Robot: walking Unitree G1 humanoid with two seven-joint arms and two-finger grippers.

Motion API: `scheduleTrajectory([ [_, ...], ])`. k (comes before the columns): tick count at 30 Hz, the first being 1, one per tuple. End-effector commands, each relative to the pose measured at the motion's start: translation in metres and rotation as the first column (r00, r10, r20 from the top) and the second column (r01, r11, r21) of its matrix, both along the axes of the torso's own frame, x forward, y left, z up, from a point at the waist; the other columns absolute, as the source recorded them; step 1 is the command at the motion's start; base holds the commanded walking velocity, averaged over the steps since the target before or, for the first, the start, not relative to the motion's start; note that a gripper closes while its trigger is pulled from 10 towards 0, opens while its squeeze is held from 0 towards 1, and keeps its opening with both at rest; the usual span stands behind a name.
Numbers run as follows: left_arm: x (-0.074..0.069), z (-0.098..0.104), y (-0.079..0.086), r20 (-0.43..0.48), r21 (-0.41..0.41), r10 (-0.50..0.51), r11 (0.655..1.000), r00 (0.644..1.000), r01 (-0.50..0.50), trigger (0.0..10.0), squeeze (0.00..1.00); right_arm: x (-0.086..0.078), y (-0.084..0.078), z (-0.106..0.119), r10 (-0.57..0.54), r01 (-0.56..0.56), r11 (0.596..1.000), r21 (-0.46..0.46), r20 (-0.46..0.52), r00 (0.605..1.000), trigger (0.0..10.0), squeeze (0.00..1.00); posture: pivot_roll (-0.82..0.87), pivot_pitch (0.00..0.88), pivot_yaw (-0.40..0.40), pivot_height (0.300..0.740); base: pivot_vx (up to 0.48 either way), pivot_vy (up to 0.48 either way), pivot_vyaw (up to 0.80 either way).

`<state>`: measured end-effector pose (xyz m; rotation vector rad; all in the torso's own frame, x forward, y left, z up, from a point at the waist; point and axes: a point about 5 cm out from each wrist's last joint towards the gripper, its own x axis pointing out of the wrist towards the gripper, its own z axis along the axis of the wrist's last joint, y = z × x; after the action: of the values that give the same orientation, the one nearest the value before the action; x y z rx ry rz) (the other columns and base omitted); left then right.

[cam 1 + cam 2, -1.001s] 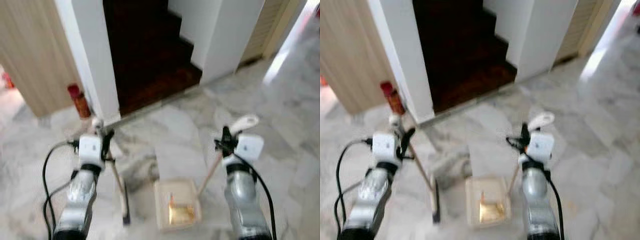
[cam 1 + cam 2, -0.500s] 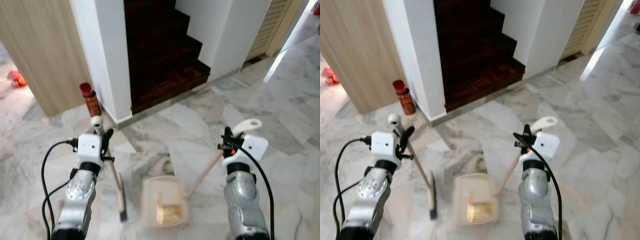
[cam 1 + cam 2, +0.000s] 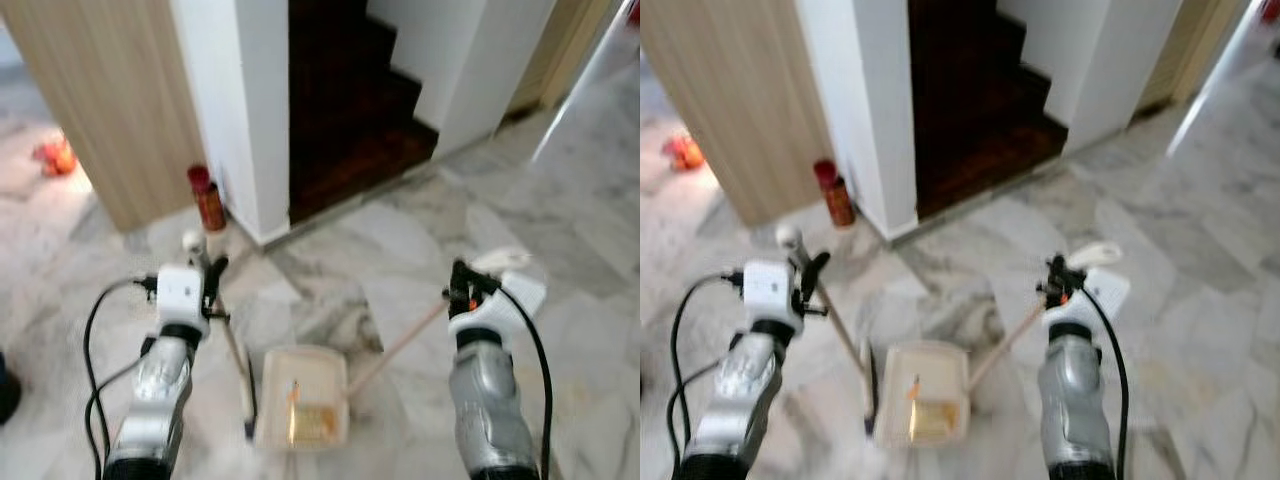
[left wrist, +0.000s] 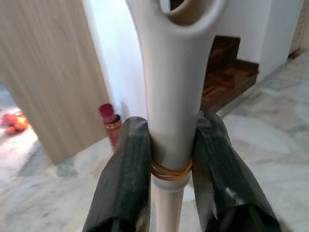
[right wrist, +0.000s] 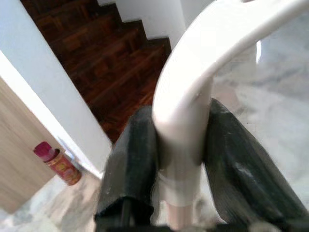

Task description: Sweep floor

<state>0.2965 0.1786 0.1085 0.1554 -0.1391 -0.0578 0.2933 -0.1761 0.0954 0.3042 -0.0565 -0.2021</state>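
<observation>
My left gripper (image 3: 207, 277) is shut on the white handle of a broom (image 3: 233, 352); its dark brush head rests on the marble floor just left of the dustpan. My right gripper (image 3: 462, 285) is shut on the white handle (image 5: 186, 111) of a cream dustpan (image 3: 303, 396), which lies on the floor between my arms with yellowish debris (image 3: 312, 420) inside. In the left wrist view the two black fingers (image 4: 128, 169) clamp the broom handle (image 4: 171, 96) above an orange band.
A red can (image 3: 209, 199) stands on the floor by a white pillar (image 3: 235, 100). Dark wooden stairs (image 3: 350, 110) rise behind it. A wood-panel wall (image 3: 100, 90) is at left, with orange objects (image 3: 55, 155) beyond. Marble floor stretches to the right.
The camera has swung, so the stairs and can shifted rightward in view. The dustpan sits a little further left under my arms. Both grips are unchanged.
</observation>
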Motion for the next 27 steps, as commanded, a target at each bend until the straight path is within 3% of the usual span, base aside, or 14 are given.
scheduleTrajectory([
  [1, 0.0014, 0.0075, 0.0013, 0.034, 0.009, 0.004, 1.0, 0.999, -0.004, 10.0, 0.0, 0.0017, 0.0, 0.0108, 0.004, -0.004, 1.0, 0.011, 0.054, 0.999, 10.0, 0.0, 0.0, 0.079, -0.01, 0.74, 0.0, 0.382, 0.8],
  [4, 0.0014, 0.0078, 0.0013, 0.034, 0.009, 0.004, 1.0, 0.999, -0.004, 10.0, 0.0, 0.0018, -0.0001, 0.0109, 0.004, -0.005, 1.0, 0.013, 0.053, 0.999, 10.0, 0.0, 0.0, 0.079, -0.01, 0.74, 0.0, 0.379, 0.63],
  [17, 0.002, 0.0082, 0.0021, 0.034, 0.009, 0.006, 1.0, 0.999, -0.006, 10.0, 0.0, 0.0025, -0.0008, 0.011, 0.007, -0.008, 1.0, 0.012, 0.051, 0.999, 10.0, 0.0, 0.01, 0.082, -0.009, 0.74, 0.0, 0.373, 0.0],
  [27, 0.0023, 0.0082, 0.0017, 0.035, 0.007, 0.007, 1.0, 0.999, -0.007, 10.0, 0.0, 0.0029, -0.0003, 0.0117, 0.014, -0.015, 1.0, 0.008, 0.054, 0.998, 10.0, 0.0, 0.01, 0.082, -0.01, 0.74, 0.0, 0.369, 0.49],
])
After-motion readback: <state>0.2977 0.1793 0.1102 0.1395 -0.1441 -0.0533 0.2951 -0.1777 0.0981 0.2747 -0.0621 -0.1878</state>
